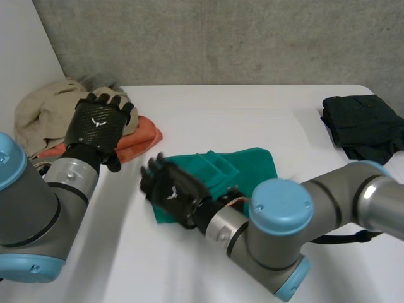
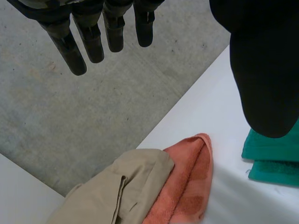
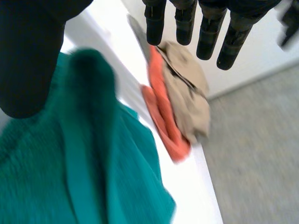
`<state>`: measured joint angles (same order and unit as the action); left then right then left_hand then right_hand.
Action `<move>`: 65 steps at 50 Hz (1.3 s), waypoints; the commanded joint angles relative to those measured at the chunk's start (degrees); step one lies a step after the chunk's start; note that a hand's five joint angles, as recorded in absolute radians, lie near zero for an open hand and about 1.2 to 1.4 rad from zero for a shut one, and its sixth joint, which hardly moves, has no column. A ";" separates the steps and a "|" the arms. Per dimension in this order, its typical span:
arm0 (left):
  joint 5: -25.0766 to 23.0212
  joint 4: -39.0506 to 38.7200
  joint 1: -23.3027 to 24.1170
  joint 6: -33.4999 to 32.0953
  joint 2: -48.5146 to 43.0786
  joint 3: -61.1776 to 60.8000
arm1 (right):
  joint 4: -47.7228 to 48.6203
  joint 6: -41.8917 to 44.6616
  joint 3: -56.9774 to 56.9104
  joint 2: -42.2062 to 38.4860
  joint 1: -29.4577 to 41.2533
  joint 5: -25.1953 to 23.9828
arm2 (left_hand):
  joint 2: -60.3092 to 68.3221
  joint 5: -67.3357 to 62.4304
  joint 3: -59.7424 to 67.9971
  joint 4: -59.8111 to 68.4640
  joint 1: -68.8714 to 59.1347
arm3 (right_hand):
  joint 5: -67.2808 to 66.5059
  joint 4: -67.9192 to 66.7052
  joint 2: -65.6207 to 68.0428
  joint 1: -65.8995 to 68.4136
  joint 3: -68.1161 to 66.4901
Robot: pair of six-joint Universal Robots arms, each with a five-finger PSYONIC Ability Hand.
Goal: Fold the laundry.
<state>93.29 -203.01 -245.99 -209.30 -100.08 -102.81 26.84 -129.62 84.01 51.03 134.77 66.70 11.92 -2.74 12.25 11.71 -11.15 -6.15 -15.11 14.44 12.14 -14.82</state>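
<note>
**Over the green towel, an empty hand between folds**

At the middle of the counter [image 1: 240, 113] the green towel [image 1: 243, 165] lay doubled over itself, its layers showing as stacked edges at the end nearest the pile. The robot's right hand [image 1: 172, 189] hung over that end, palm down. Seen from its own wrist, its fingers [image 3: 184, 23] were straight and spread, and the thumb [image 3: 28, 56] was held wide to one side. The towel sat under the palm with nothing pinched. Whether any fingertip brushed the cloth I could not tell.

The left hand [image 1: 95, 129] was raised above the heap at the counter's left edge, where a beige garment [image 1: 44, 110] lay partly over an orange towel [image 1: 142, 136]. Its fingers [image 2: 77, 51] were straight too, its thumb [image 2: 261, 70] apart, gripping nothing. A dark garment [image 1: 363, 126], which looked folded, sat well apart at the right side.

I judged the work to be partway through the green towel, with one fold made and another fold or a flattening pass wanted. The next move looked to call for the right hand to come down on that end and catch an edge or corner between thumb and fingers. It would then need to carry the edge across squarely so the layers lined up, with the left hand either steadying the cloth or keeping clear. The beige and orange pieces seemed to be waiting their turn.
</note>
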 commanded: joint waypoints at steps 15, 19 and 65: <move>-3.54 0.60 17.37 7.32 -18.64 14.65 | -10.22 -26.92 17.85 14.97 -21.12 9.24 | -1.70 2.53 -2.03 -1.50 0.94 | 3.58 2.53 -1.86 0.44 2.24; -4.43 1.82 18.44 7.33 -22.34 17.12 | -10.14 -22.34 18.12 14.10 -21.66 9.42 | -1.53 2.35 -1.86 -1.33 0.77 | -2.50 -3.54 4.21 6.51 -3.83; 10.42 6.05 12.99 0.82 -13.57 13.35 | -8.03 10.34 14.34 13.92 -21.66 17.59 | -1.53 2.35 -1.86 -1.33 0.77 | -63.85 -64.89 65.56 67.86 -65.18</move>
<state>103.83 -196.81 -232.94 -208.61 -119.52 -85.04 18.32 -138.43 101.98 63.35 112.61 80.84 11.91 -2.73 12.25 11.70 -11.17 -56.67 -68.14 67.61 55.00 -67.96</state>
